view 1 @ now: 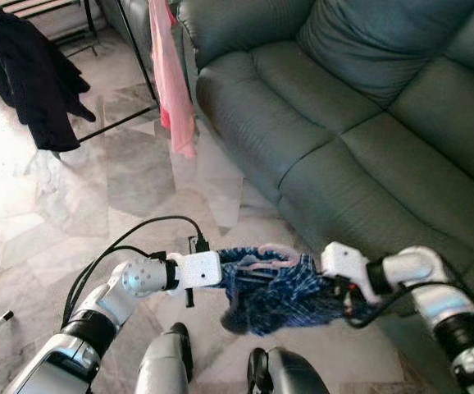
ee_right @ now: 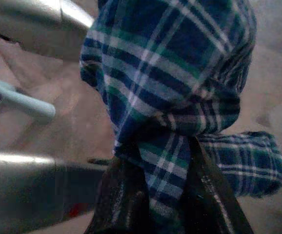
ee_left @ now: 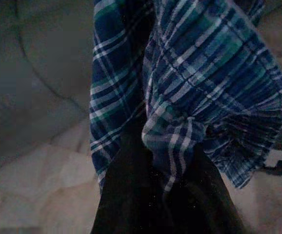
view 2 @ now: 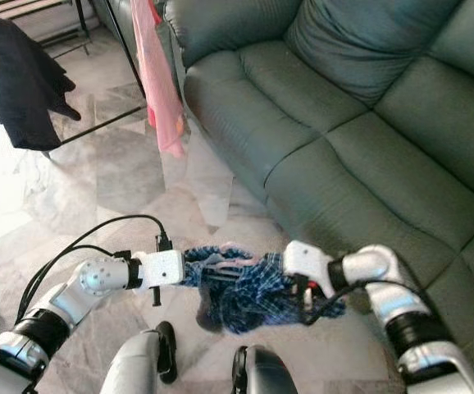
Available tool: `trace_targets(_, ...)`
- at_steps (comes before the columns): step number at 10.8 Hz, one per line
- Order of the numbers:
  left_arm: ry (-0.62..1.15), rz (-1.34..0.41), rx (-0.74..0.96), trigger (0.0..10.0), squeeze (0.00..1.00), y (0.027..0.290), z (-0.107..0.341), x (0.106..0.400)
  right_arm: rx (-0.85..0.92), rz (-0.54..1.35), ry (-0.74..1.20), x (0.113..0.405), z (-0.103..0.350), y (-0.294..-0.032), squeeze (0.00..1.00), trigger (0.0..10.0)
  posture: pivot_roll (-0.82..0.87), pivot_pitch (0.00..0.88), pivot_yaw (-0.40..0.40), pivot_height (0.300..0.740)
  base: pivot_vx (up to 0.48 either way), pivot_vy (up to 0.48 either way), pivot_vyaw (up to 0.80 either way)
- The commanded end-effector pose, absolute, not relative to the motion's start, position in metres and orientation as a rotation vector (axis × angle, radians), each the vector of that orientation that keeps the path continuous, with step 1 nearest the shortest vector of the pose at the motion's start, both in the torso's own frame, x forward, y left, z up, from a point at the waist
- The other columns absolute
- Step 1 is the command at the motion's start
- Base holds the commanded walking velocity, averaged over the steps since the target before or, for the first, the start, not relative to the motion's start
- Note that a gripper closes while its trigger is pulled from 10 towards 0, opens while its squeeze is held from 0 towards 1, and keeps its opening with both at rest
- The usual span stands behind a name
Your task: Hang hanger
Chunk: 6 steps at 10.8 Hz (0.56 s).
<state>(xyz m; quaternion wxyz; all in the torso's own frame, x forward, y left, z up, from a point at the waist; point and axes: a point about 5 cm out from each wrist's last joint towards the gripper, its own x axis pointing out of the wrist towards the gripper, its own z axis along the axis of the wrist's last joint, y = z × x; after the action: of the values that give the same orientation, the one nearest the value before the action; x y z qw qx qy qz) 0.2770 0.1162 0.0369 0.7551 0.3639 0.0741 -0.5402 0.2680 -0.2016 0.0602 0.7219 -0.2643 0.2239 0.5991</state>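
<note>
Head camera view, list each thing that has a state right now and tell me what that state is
Blue plaid garment: bunched, held up off the floor between both grippers.
Pink hanger: lying in the plaid cloth, not yet hung.
Left gripper: shut on the cloth.
Right gripper: shut on the cloth.
Pink garment: hanging on the rack.
Black garment: hanging.

A sofa (view 1: pixel 360 123) fills the upper right of the frame. At its left end a garment (view 1: pixel 171 74) hangs from a rack (view 1: pixel 134 57), and a jacket (view 1: pixel 32 74) hangs in the upper left corner. At lower centre a shirt (view 1: pixel 274 287) on a hanger (view 1: pixel 266 261) stretches between the left gripper (view 1: pixel 225 275) and right gripper (view 1: pixel 323 283), above the floor (view 1: pixel 139 180).
</note>
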Motion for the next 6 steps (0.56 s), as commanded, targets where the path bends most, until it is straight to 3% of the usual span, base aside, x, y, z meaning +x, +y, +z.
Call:
trace_targets(1,0.175,-1.16,0.813,10.0,1.0,0.114,0.032,0.277,-0.623,1.319,0.435,0.267,0.058,-0.187,0.0,0.0,-0.08,0.188,-0.051,0.74,0.0,0.0,0.0)
trace_targets(3,0.157,-1.071,0.915,10.0,1.0,0.121,0.029,0.282,-0.629,1.151,0.41,0.268,0.043,-0.177,0.0,0.0,-0.08,0.192,-0.058,0.74,0.0,0.0,0.0)
trace_targets(6,0.116,-1.084,0.949,10.0,1.0,0.124,0.025,0.275,-0.557,0.87,0.486,0.267,0.019,-0.178,0.0,0.0,-0.08,0.201,-0.057,0.74,0.0,0.0,0.0)
